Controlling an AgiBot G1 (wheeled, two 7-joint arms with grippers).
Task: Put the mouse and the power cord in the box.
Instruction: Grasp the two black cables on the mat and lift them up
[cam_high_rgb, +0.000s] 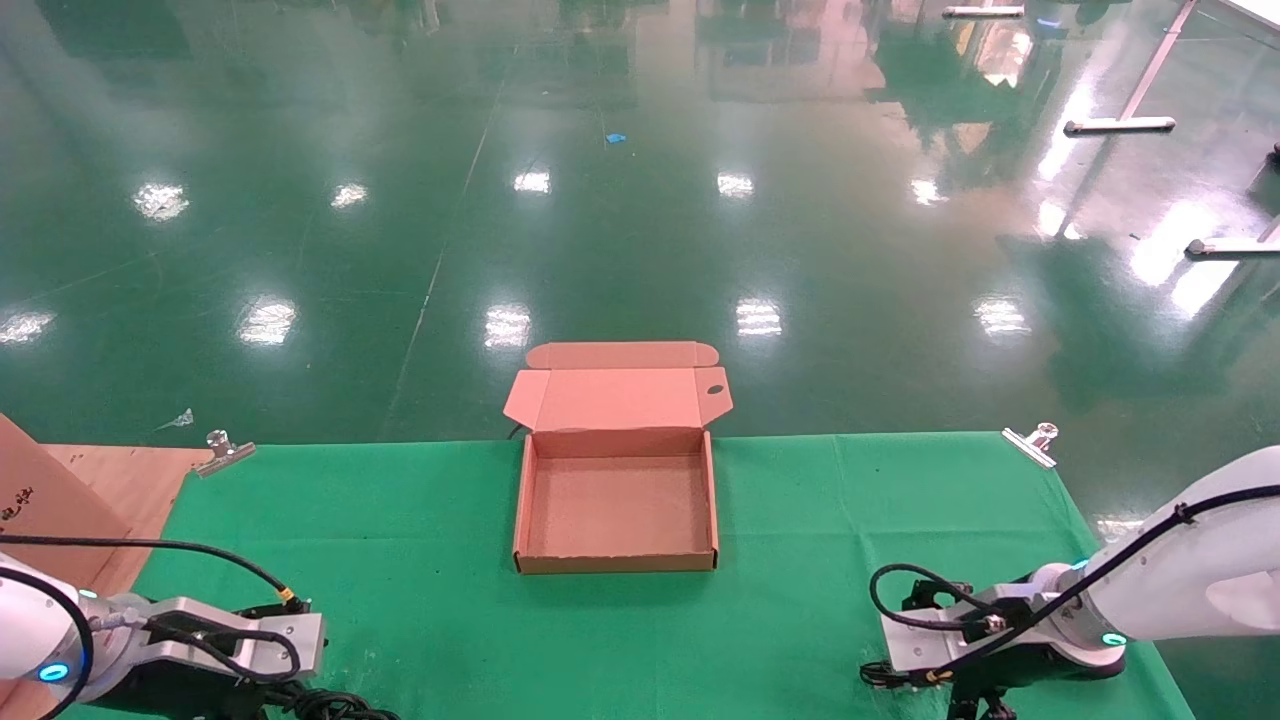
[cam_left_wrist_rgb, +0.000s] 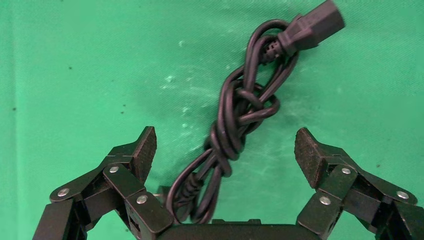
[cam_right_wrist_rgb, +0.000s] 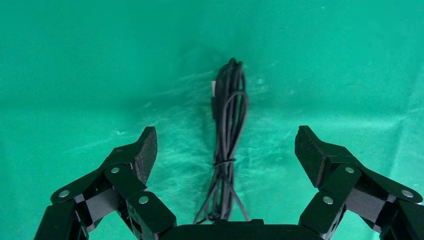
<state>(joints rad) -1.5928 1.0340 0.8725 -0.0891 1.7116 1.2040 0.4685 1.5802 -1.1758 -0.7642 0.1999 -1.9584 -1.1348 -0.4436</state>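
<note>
From the head view, an open brown cardboard box sits in the middle of a green cloth-covered table, its hinged flap folded back away from the robot and its inside bare. The left gripper hangs low at the near left corner of the table and the right gripper at the near right corner, both well apart from the box. A large brown carton stands off the table's left edge, and metal clips pin the cloth at its far corners; nothing lies between either gripper and the box. In the left wrist view, the left gripper has its fingers spread wide over the power cord, a knotted black bundle lying on the cloth. Its long axis runs slantwise out from the palm, from near left to far right, between the two fingers, chunky plug at the far end, so closing would pinch across the bundle. In the right wrist view, the right gripper is likewise spread wide above a thin bundled black cable, also running lengthwise between the fingers. This looks like the mouse's cable, but the mouse body itself is not visible. Each arm is the nearer one to its own item.
</note>
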